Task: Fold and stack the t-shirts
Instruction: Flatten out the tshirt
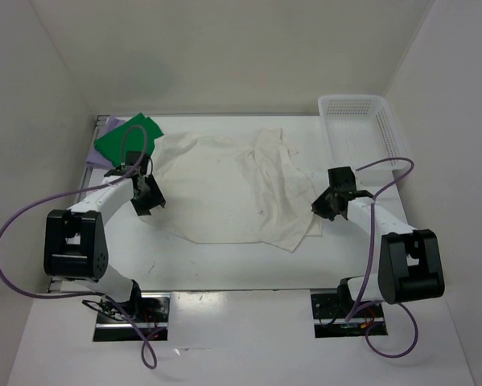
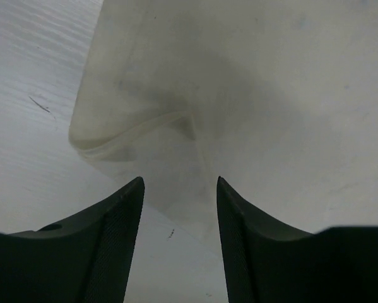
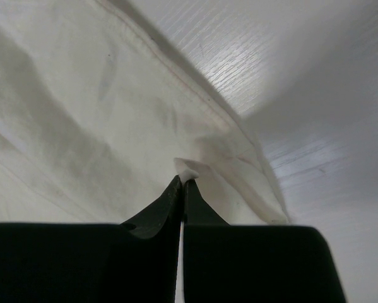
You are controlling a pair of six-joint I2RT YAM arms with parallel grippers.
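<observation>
Right end effector (image 3: 182,182) is pressed together, pinching an edge fold of the white shirt (image 1: 224,189), which lies spread on the bench (image 1: 224,269). Left end effector (image 2: 180,182) stands spread at the opposite edge, empty. Step: first fold. Next: left must grip cloth.

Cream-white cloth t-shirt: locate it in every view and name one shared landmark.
Top external: cream-white cloth t-shirt lies rumpled across the middle of the white table.
Left wrist: fills the upper right, its hem ahead of the open left tool.
Right wrist: fills left and centre, a fold pinched in the shut right tool.
Shared landmark: bare table beside the hem.
</observation>
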